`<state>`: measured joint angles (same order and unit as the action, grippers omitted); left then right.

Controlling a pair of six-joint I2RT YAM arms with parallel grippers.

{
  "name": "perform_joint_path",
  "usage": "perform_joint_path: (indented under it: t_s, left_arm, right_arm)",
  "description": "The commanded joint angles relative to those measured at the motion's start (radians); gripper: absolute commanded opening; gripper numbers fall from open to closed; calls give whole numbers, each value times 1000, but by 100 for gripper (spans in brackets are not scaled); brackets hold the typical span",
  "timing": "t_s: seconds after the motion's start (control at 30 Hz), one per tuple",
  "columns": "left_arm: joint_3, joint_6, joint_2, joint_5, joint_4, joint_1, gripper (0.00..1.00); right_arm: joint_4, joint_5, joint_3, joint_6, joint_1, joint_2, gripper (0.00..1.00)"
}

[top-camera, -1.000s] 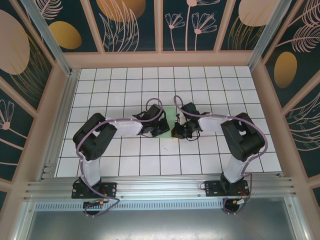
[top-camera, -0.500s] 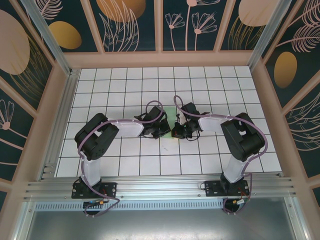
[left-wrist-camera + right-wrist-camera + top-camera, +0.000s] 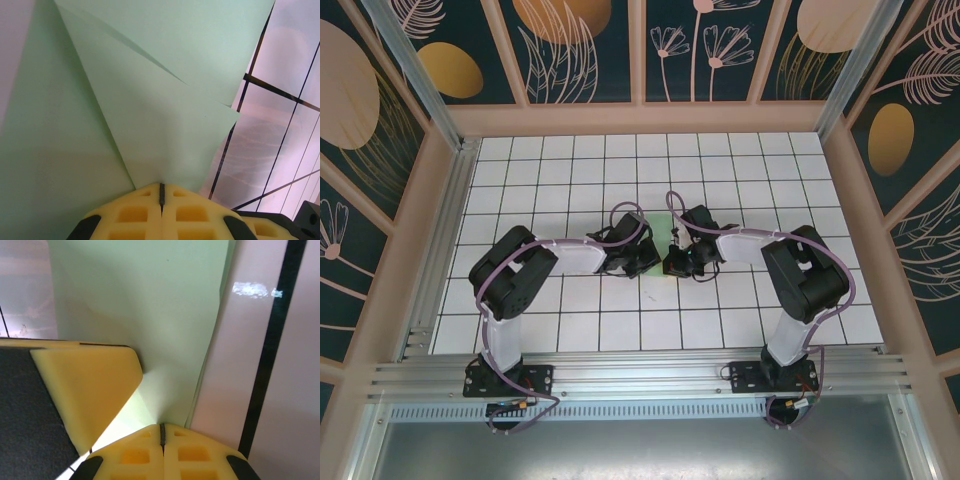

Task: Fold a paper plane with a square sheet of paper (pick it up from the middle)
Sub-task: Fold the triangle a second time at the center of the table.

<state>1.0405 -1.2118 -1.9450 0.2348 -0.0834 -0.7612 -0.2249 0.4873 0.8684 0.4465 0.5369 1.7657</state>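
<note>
We see a white tiled desk point(image 3: 520, 200) boxed in by dark panels point(image 3: 580, 50) painted with gold and pink leaves, and an aluminium rail point(image 3: 640, 372) running along its near edge.

From that rail the left arm point(image 3: 510, 275) rises at its base, bends at a raised elbow and reaches right and away toward the middle of the desk. The right arm point(image 3: 800, 270) mirrors it, with its elbow out to the right and its forearm pointing left. Their wrists come close together over the centre tiles, both tipped down toward the surface.

Between and beneath the wrists lies the sheet of paper point(image 3: 658, 226), light green and flat on the desk. From above we see only slivers of it past the arms. In the left wrist view it is already folded. One layer lies over another with slanted edges, and a pointed corner reaches out to the right over the tiles. In the right wrist view its right edge runs near a black grout line.

The left claw point(image 3: 161, 189) has its yellow foam fingers pressed together with hardly a gap, their tips down against the paper. The right claw point(image 3: 162, 431) is closed the same way, with its tips on the paper near that right edge. We cannot tell whether either claw pinches a layer. One yellow finger point(image 3: 85, 390) of the left claw lies just beside the right claw's tips, also on the sheet.
</note>
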Motion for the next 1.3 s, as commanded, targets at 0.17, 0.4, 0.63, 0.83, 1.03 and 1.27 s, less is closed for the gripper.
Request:
perform_joint_path:
  t_s: [0.17, 0.4, 0.63, 0.83, 1.03, 1.27]
  left_arm:
    - [46, 107, -56, -135, 104, 135, 2]
    - [155, 178, -112, -139, 163, 183, 3]
    - [217, 192, -127, -173, 203, 189, 3]
    - [193, 229, -78, -186, 212, 228, 3]
    - [234, 312, 67, -284, 294, 231, 12]
    - [9, 297, 307, -260, 216, 230, 30]
  right_arm:
    - [-189, -257, -76, -28, 25, 120, 0]
    - [-185, -244, -76, -26, 26, 123, 0]
    - [-182, -236, -72, -21, 29, 127, 0]
    - [-175, -221, -54, -20, 29, 102, 0]
    - [-152, -178, 69, 17, 28, -20, 17]
    - [-97, -214, 184, 48, 16, -165, 51]
